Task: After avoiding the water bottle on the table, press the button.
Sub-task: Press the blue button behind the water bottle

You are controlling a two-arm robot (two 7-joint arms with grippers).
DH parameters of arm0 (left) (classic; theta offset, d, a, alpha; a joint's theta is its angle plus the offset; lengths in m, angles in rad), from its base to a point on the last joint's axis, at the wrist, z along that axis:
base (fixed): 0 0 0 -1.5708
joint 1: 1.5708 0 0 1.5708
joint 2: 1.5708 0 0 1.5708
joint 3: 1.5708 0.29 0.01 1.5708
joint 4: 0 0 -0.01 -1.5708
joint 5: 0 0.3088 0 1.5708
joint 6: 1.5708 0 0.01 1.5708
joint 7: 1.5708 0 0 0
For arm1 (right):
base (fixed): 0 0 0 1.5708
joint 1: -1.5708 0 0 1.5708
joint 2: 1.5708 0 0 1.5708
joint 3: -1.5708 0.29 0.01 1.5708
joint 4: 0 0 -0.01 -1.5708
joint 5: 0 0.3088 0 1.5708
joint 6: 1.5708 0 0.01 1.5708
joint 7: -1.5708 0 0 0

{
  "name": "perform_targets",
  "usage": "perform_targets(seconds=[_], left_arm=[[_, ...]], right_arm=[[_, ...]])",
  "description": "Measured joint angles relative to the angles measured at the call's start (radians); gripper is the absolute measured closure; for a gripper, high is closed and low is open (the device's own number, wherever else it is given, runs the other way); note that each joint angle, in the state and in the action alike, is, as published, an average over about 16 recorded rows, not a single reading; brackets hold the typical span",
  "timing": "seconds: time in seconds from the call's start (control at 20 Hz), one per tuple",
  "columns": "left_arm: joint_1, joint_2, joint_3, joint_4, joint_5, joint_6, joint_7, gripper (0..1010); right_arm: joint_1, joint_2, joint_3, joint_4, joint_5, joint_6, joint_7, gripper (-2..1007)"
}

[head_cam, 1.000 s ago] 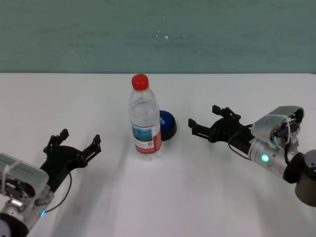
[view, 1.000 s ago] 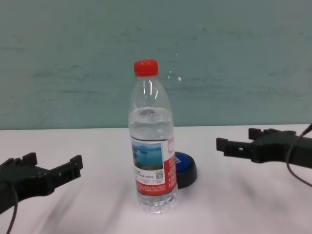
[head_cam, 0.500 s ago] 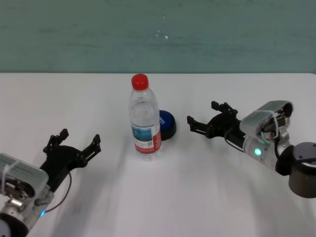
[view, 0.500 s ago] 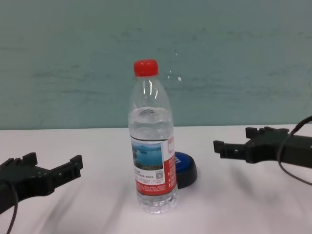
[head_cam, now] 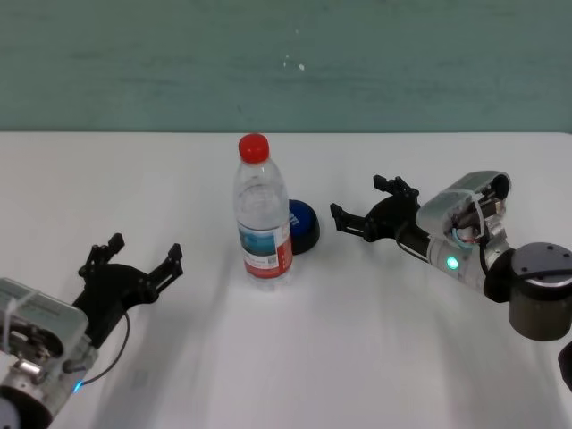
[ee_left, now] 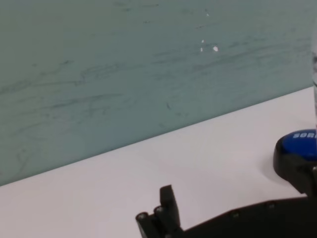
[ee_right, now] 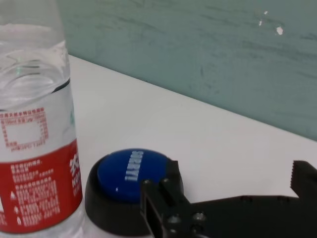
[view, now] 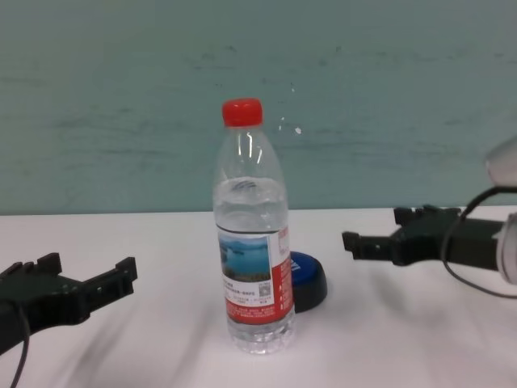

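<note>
Hovering spread right hand [head_cam: 363, 205] beside button [head_cam: 303, 224] | bottle [head_cam: 263, 214] tall, tippy | press stiff dome's top | left hand [head_cam: 130, 261] spread, parked above counter [head_cam: 295, 357]

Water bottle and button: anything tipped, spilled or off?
Nothing stands out. The water bottle stands upright and capped on the table, the button close behind it. The right gripper is open beside the button; the left gripper is parked open.
</note>
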Motion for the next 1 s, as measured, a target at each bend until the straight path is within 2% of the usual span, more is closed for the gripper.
perform_targets(seconds=[0.55,1.0], left_arm=[[0.000,0.000,0.000,0.000,0.000,0.000,0.000,10],[0.000,0.000,0.000,0.000,0.000,0.000,0.000,10]], right_arm=[[0.049,-0.033,-0.011,0.044,-0.036,-0.012,0.018,1],[0.087,-0.062,-0.022,0.111,-0.042,-0.033,0.039,1]])
